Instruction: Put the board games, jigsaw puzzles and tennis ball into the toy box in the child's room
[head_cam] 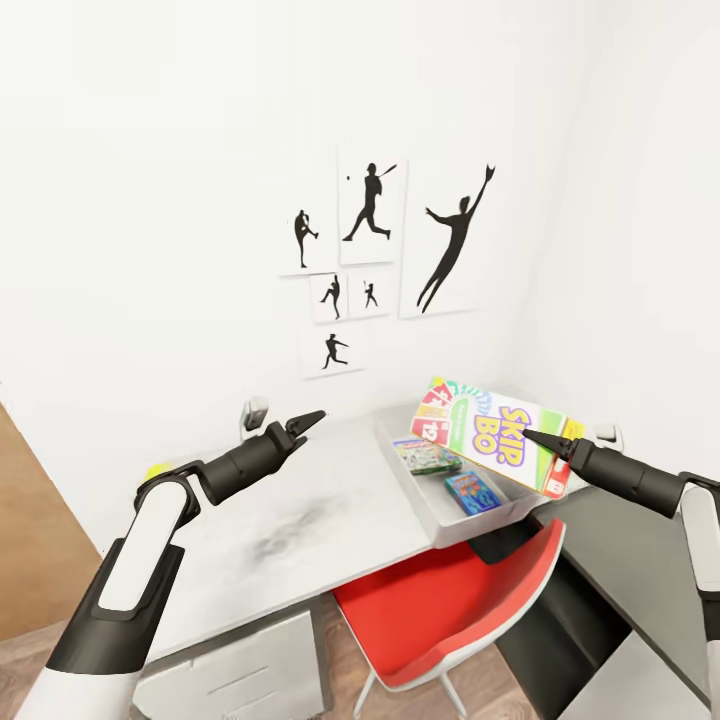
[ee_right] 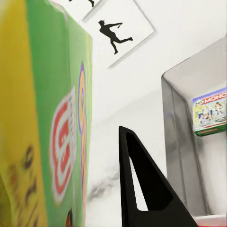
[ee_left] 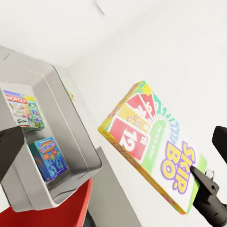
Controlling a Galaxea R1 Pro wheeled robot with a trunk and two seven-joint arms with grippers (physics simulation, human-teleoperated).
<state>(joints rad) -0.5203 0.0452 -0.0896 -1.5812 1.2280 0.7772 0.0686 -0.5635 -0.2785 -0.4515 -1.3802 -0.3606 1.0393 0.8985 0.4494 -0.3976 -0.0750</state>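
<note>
The right gripper (head_cam: 545,441) is pinching the Skip-Bo board game (head_cam: 495,436) by its end, holding it tilted in the air over the toy box (head_cam: 440,516); the left gripper (head_cam: 305,421) is hanging wide open and empty over the table (head_cam: 300,530). Lowering flat before letting go is looking wise, since Monopoly (ee_left: 22,109) and the blue game (ee_left: 48,158) are already lying inside
</note>
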